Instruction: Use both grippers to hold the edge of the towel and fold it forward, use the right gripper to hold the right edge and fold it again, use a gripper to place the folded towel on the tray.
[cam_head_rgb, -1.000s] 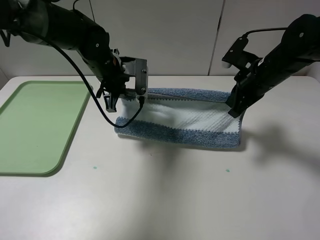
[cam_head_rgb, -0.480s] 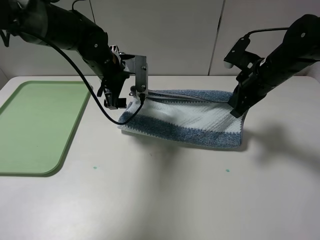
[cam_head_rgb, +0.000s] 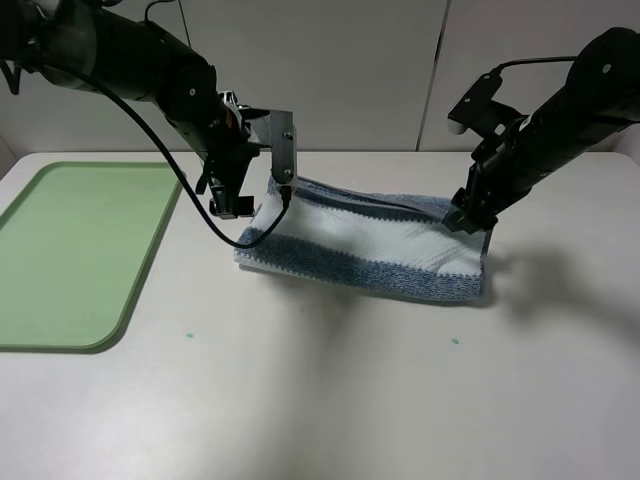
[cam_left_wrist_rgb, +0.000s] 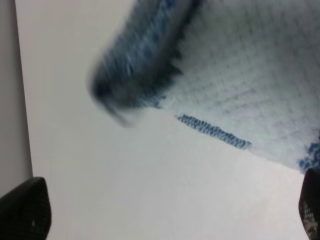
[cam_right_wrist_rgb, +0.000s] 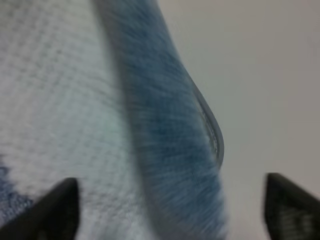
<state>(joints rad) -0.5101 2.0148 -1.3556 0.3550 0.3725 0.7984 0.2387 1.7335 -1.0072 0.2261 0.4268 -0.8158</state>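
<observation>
Left pincer (cam_head_rgb: 232, 205) and right pincer (cam_head_rgb: 462, 221) both gape wide, seemingly clasping nothing, beside towel (cam_head_rgb: 370, 250) corners; first fold looks done; second fold remains; tray (cam_head_rgb: 70, 250) waits beyond left pincer.

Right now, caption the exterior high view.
Left gripper and right gripper at the raised corners of a blue-striped towel mid-fold, green tray alongside.

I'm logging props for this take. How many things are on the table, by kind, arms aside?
Towel: 1
Tray: 1
Total: 2
</observation>
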